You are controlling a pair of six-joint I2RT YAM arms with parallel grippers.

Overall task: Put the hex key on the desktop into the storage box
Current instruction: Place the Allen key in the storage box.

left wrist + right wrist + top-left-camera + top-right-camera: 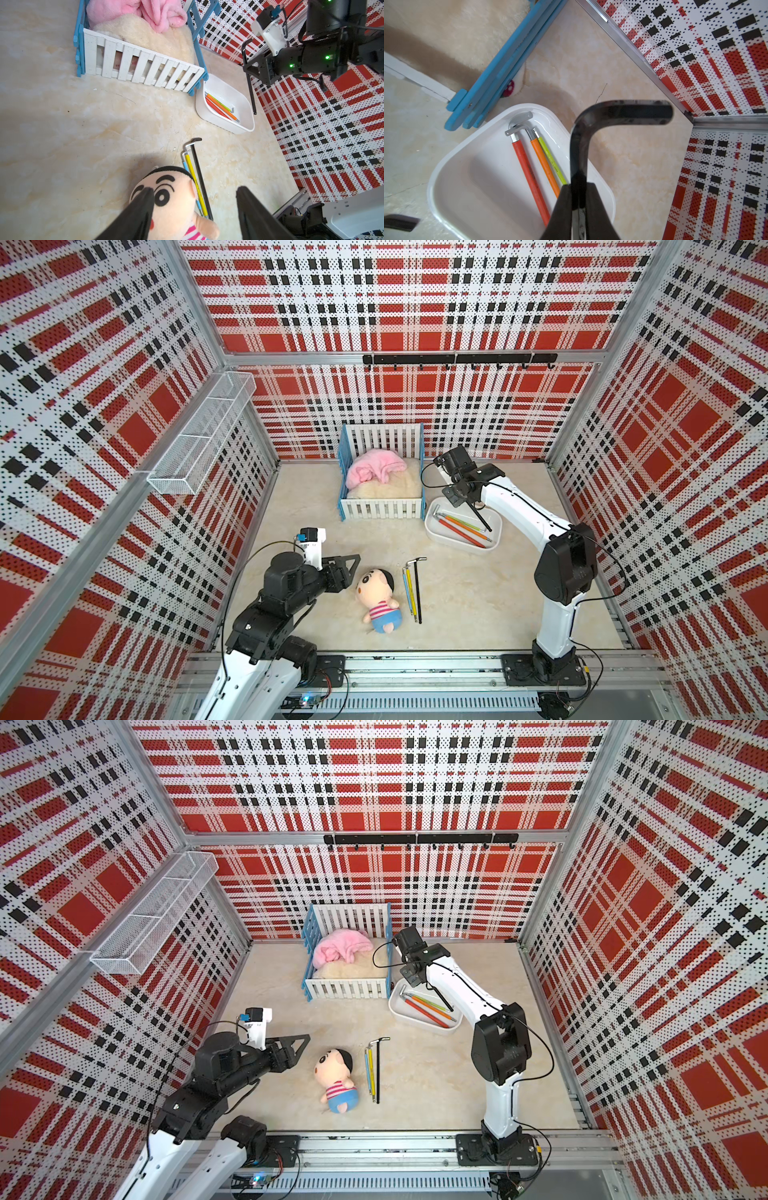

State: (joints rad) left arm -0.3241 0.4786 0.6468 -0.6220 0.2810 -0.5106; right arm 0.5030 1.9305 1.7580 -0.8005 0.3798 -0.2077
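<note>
My right gripper (578, 185) is shut on a black hex key (579, 145), gripping its long shaft. It holds the key tilted over the white storage box (432, 526), with the lower tip (489, 529) still above the box. Red, orange and green hex keys (461, 526) lie in the box. On the desktop (478, 597), a black hex key (417, 593), a yellow one (409, 589) and a blue one (404, 583) lie side by side. My left gripper (195, 189) hovers open at the left, above the doll's head and holding nothing.
A plush doll (376, 593) lies just left of the loose keys. The blue-and-white crib (382, 506) with a pink blanket stands behind, touching the box's left end. A wire basket (203, 435) hangs on the left wall and a black hook rail (457, 359) on the back wall.
</note>
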